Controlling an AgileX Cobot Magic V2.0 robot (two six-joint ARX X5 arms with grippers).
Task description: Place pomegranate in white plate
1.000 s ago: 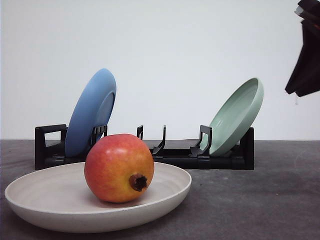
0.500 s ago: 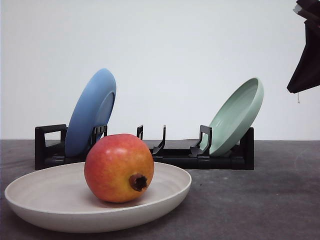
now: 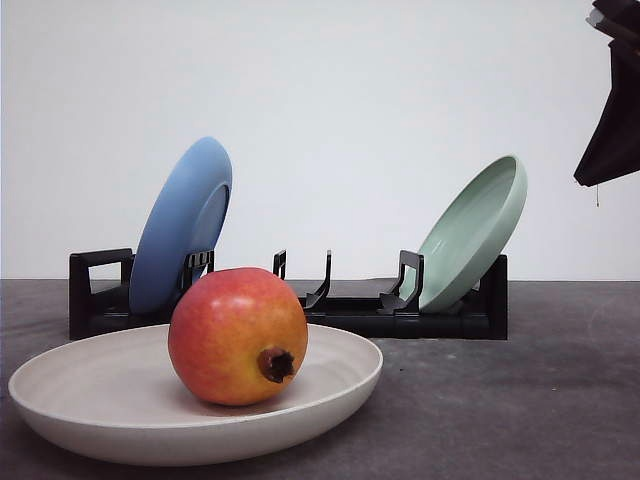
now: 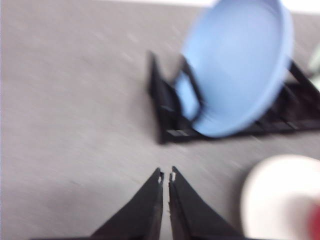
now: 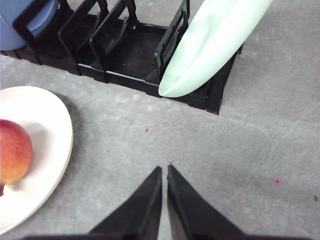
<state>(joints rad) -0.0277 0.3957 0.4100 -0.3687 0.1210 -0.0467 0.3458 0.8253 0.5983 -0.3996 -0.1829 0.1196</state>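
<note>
Pomegranate (image 3: 238, 335) rests inside white plate (image 3: 120, 385), stub toward camera; both pincers narrow, empty: right pincer (image 5: 164, 172) well apart at plate's 3 o'clock, left pincer (image 4: 166, 176) beside it

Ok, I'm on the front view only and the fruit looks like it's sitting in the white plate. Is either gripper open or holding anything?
Observer: No. The right gripper is shut and empty, over bare table in front of the rack.
Operator: And the left one?
Observer: The left gripper is shut too, nothing in it; that picture is blurred.
Operator: Is the pomegranate well inside the rim?
Observer: In the right wrist view the pomegranate lies inside the white plate, with bare plate between it and the rim on the rack side.
</note>
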